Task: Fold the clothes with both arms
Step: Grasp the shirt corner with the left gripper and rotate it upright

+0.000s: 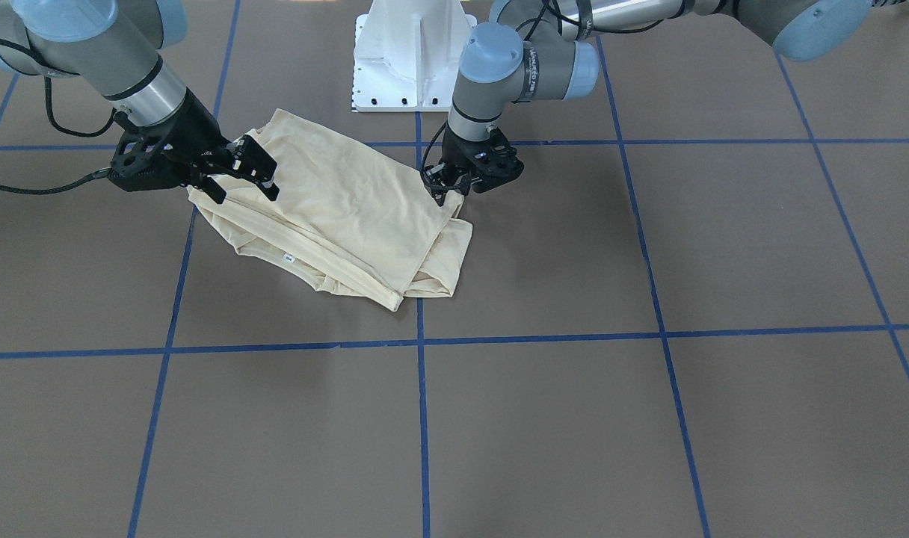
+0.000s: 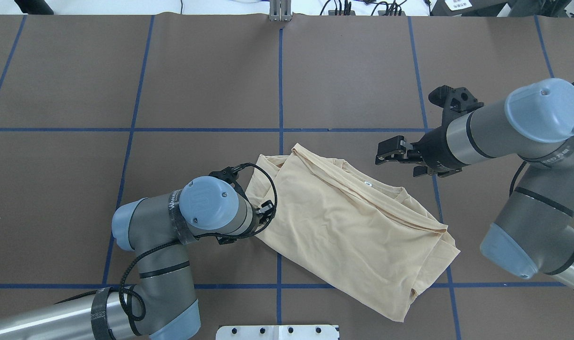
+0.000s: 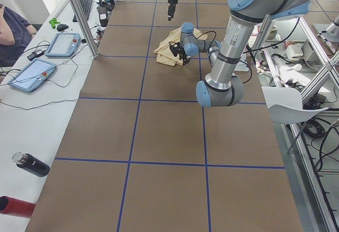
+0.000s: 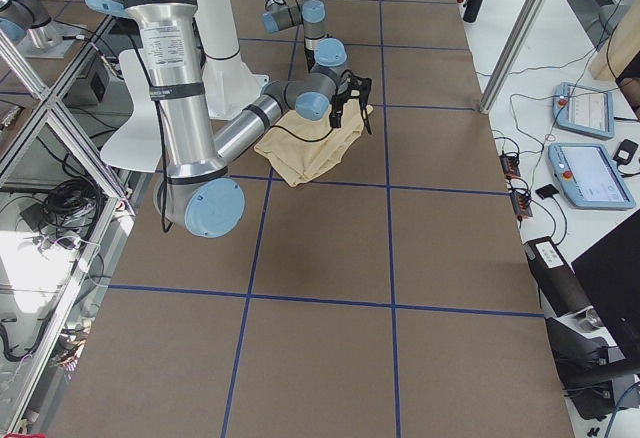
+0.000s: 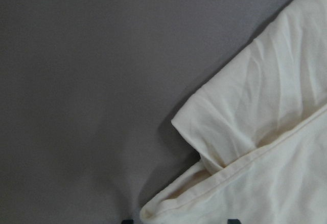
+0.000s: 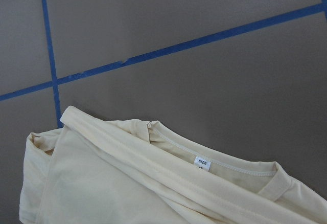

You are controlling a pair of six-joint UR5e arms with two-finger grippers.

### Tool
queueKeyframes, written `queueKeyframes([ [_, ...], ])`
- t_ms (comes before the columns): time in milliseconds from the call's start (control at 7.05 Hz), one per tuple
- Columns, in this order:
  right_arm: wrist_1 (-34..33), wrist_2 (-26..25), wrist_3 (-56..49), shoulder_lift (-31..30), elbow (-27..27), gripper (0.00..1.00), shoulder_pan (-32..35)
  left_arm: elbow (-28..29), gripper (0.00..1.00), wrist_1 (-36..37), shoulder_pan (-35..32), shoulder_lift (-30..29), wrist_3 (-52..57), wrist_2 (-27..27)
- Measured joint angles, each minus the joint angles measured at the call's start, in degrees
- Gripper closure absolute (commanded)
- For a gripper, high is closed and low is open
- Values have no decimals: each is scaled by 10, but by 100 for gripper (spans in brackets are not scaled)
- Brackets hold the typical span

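The pale cream-yellow shirt [image 1: 350, 202] lies folded into a rough rectangle in the middle of the brown table [image 1: 574, 418], plain side up, print hidden. Its white neck label [image 2: 368, 183] shows on the far edge in the overhead view and in the right wrist view [image 6: 202, 162]. My right gripper [image 1: 245, 190] is open and hovers well above the shirt's [image 2: 348, 226] collar-side end, holding nothing. My left gripper [image 1: 445, 193] is low at the opposite end, its fingers apart at a folded corner [image 5: 204, 147]. My wrist partly hides it in the overhead view [image 2: 264, 208].
The white pedestal base [image 1: 413, 56] stands just behind the shirt on the robot's side. Blue tape lines [image 1: 421, 388] grid the table. A side bench holds tablets [image 3: 63, 44] and a dark bottle [image 3: 32, 164]. Bare table lies on the operators' side of the shirt.
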Motion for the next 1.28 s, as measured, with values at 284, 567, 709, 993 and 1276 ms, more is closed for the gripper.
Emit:
queueKeyframes([
  [284, 0, 1, 0, -1, -1, 0, 1, 0, 100, 0, 0, 0, 0, 0],
  [567, 0, 1, 0, -1, -1, 0, 1, -2, 100, 6, -5, -1, -1, 0],
  [709, 0, 1, 0, -1, -2, 0, 1, -3, 100, 8, -16, -2, 0, 0],
  [993, -1, 1, 0, -2, -2, 0, 1, 1, 100, 9, -56, -8, 3, 1],
  [1276, -1, 1, 0, -3, -3, 0, 1, 52, 100, 6, -102, -43, 17, 15],
])
